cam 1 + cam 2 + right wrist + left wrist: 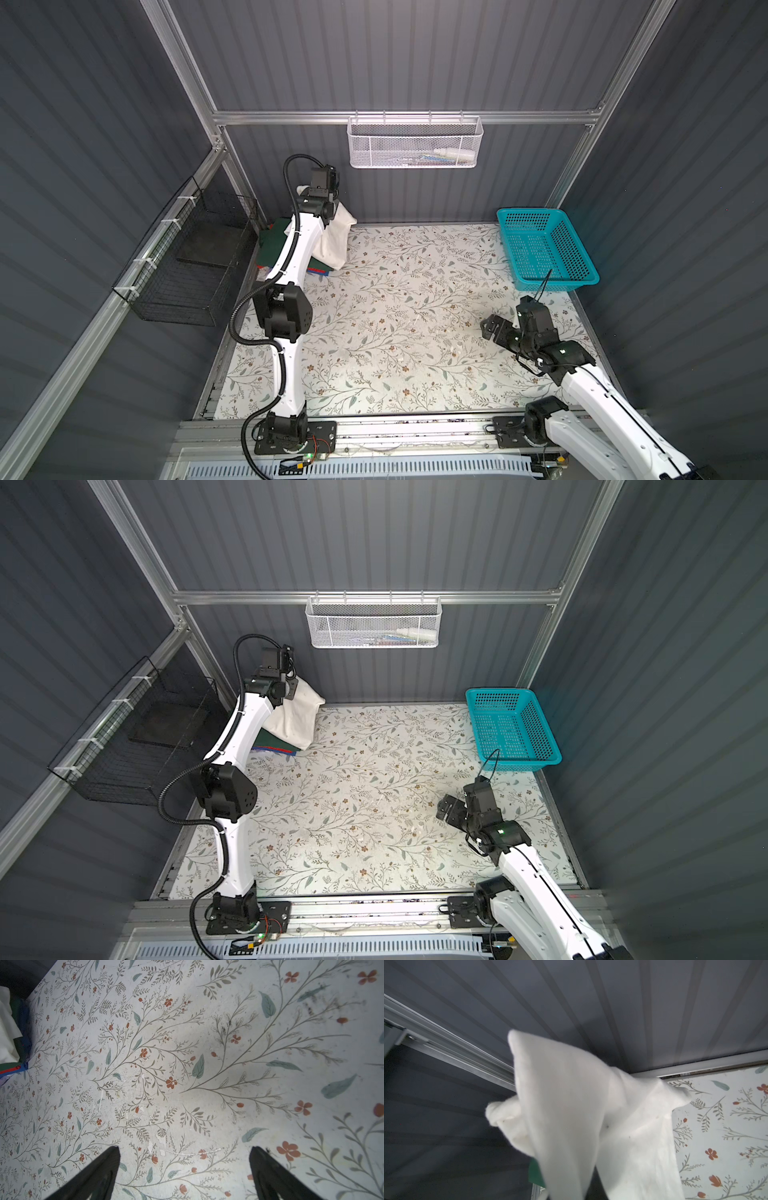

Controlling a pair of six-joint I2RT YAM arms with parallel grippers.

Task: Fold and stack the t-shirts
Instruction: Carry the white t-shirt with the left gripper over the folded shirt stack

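A white t-shirt (332,245) (293,721) hangs from my left gripper (332,205) at the back left corner, and the gripper is shut on its upper part. In the left wrist view the white t-shirt (571,1115) covers the jaws. Its lower edge drapes onto a folded dark green t-shirt (276,245) (270,742), which lies on a blue, red-edged t-shirt (320,272) (279,750). My right gripper (490,326) (185,1147) hovers open over bare table at the right, holding nothing.
A teal plastic basket (530,212) stands at the back right of the floral table (407,316). A white mesh basket (413,143) hangs on the back wall, and a black wire basket (187,266) is fixed on the left wall.
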